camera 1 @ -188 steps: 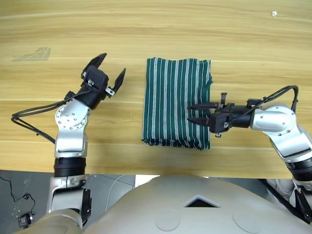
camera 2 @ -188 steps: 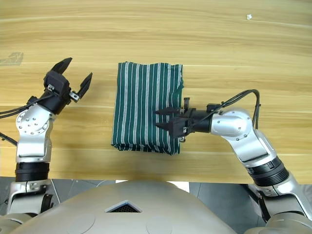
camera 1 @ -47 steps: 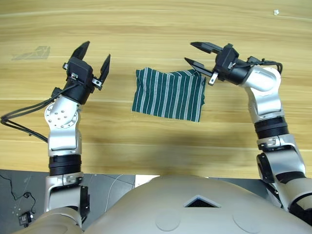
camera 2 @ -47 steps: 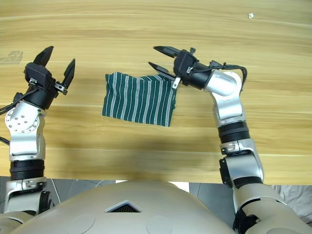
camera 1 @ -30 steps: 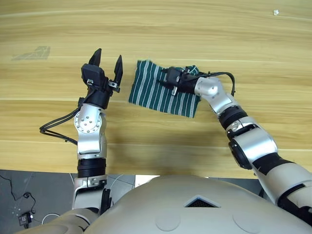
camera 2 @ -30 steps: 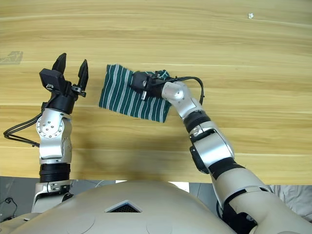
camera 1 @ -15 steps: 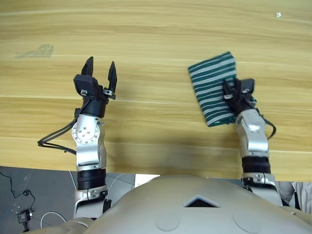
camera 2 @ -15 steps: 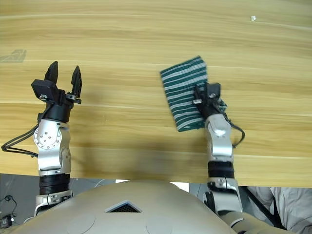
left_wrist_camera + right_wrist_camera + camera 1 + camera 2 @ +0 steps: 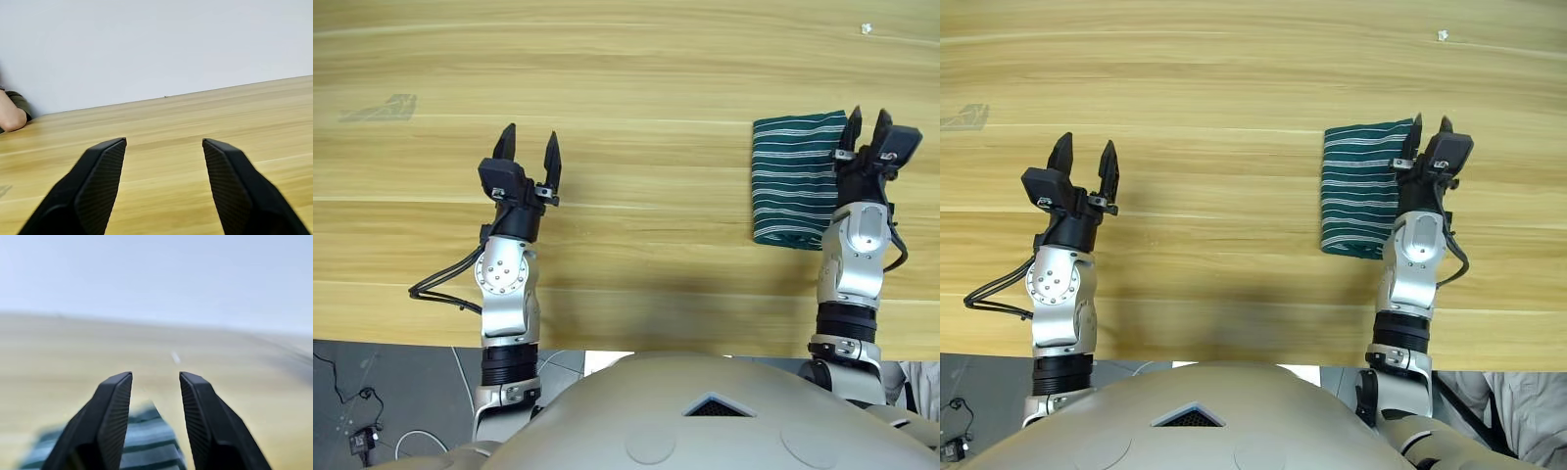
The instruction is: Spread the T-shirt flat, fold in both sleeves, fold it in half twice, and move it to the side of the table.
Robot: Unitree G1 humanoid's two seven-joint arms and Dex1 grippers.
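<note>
The green T-shirt [image 9: 795,178] with white stripes lies folded into a small rectangle on the right part of the wooden table [image 9: 636,78]. My right gripper [image 9: 867,125] is open and raised at the shirt's right edge, fingers pointing away from me, holding nothing. The shirt's stripes [image 9: 146,443] show below the open fingers [image 9: 115,416] in the right wrist view. My left gripper [image 9: 530,149] is open too, level over bare wood on the left, well apart from the shirt. Its fingers [image 9: 100,181] frame bare table in the left wrist view.
A small white scrap [image 9: 866,28] lies far back on the right. A faint grey mark [image 9: 380,108] sits on the wood at the left. The near table edge [image 9: 636,345] runs beneath both arms. A person's arm [image 9: 11,115] rests at the far table edge.
The right gripper has let go of the folded shirt and lifted open beside it. The shirt now lies squarer and a bit further right. The left arm shifted slightly right.
</note>
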